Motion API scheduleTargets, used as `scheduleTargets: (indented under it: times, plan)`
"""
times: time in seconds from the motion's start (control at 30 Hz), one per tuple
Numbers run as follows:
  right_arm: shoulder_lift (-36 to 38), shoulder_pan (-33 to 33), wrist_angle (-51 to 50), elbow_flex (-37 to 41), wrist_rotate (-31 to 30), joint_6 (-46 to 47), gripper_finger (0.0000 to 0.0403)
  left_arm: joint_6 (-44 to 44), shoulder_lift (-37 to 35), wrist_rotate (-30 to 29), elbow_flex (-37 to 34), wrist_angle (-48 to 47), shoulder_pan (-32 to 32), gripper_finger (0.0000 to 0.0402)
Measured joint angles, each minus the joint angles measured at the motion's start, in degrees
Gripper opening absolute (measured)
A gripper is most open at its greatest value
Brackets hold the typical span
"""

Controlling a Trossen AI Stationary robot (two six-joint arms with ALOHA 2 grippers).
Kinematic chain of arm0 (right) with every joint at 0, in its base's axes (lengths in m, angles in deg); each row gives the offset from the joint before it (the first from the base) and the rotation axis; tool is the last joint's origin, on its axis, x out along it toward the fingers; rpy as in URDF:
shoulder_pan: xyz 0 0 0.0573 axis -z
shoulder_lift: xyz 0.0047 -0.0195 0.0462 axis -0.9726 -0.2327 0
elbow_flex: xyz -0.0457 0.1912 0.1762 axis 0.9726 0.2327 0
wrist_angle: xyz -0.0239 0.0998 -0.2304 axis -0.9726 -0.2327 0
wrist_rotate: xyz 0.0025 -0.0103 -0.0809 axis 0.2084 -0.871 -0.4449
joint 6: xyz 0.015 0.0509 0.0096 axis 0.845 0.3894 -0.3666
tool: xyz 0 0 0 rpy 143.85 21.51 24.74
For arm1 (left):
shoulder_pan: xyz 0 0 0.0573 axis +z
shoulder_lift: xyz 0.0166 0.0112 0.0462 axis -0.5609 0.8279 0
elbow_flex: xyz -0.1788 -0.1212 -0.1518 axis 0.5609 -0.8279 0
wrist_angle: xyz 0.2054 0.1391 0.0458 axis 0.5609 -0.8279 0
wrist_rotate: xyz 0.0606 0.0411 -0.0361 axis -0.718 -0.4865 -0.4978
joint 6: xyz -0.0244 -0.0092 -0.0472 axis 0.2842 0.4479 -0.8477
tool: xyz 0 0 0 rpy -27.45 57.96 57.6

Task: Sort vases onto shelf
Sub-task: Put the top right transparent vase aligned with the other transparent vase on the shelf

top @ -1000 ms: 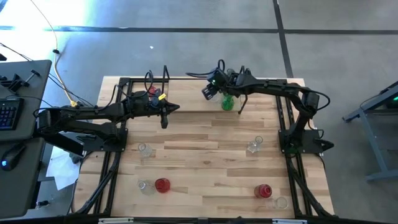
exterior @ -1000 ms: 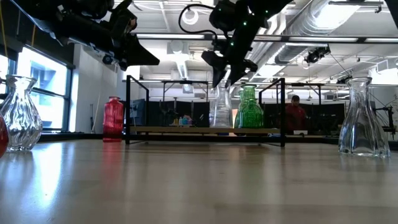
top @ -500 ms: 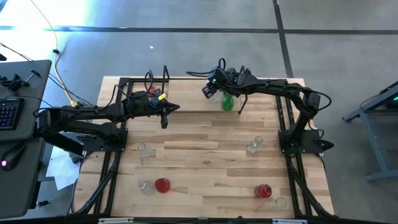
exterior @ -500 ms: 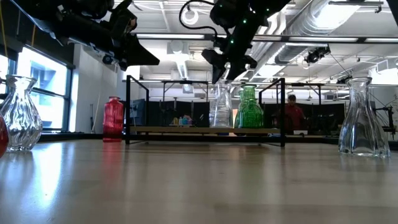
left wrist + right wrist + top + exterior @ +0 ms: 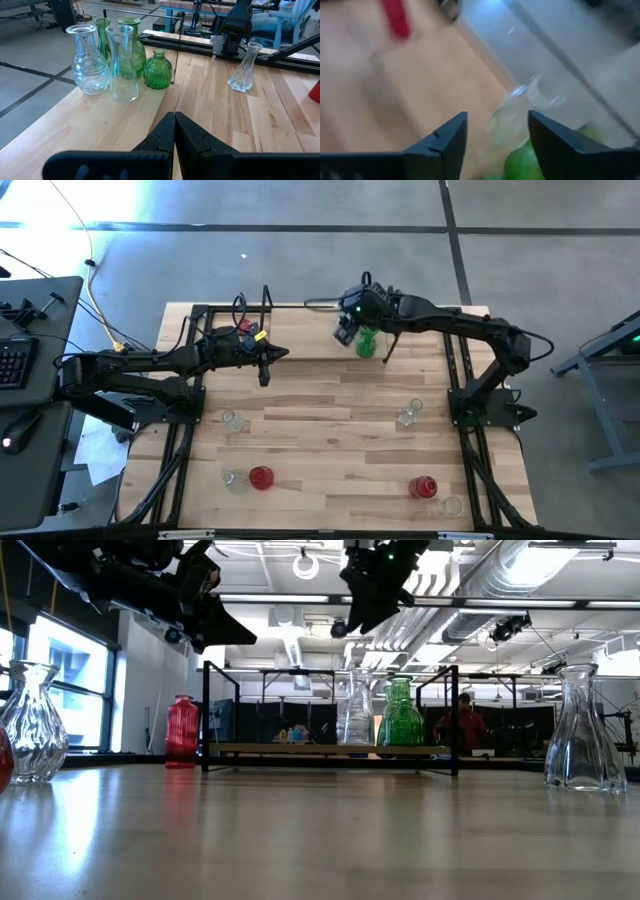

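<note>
Vases (image 5: 400,712) stood close on shelf (image 5: 330,749); right gripper (image 5: 497,132) jaws open, empty above; swing could topple them; left gripper (image 5: 174,131) jaws shut, empty

No text, label, brand, number or sign can be read in any of the views.
</note>
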Motion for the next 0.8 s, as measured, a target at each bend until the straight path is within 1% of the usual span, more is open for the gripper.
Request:
scheduleTargets:
  times: [0.07,0.17,0.27,0.37,0.43,0.63,0.8]
  plan:
    - [-0.39,-0.79,-5.21,0.05,2.21,0.67,0.0160,0.00,0.00,0.00,0.00,0.00,0.00,0.0000]
    - [-1.85,-2.10,-9.48,0.09,2.33,2.07,0.0107,0.00,0.00,0.00,0.00,0.00,0.00,0.0000]
    - [-3.38,-2.85,-9.51,0.11,1.70,2.23,0.0055,0.00,0.00,0.00,0.00,0.09,-0.07,0.0000]
    - [-5.22,-2.86,-9.07,0.11,1.25,1.73,0.0012,0.00,0.00,0.00,0.00,0.09,-0.07,0.0000]
    - [-6.63,-2.51,-9.11,0.13,0.84,1.30,0.0005,-0.11,0.00,0.00,0.00,0.04,-0.07,0.0000]
    - [-10.61,-1.53,-9.27,0.13,-0.56,1.32,0.0018,-0.11,0.00,0.00,0.00,-0.02,-0.83,0.0000]
    - [-12.74,-0.96,-9.31,0.17,-3.23,1.16,0.0006,-0.09,0.00,0.00,0.00,-0.04,-1.20,0.0000]
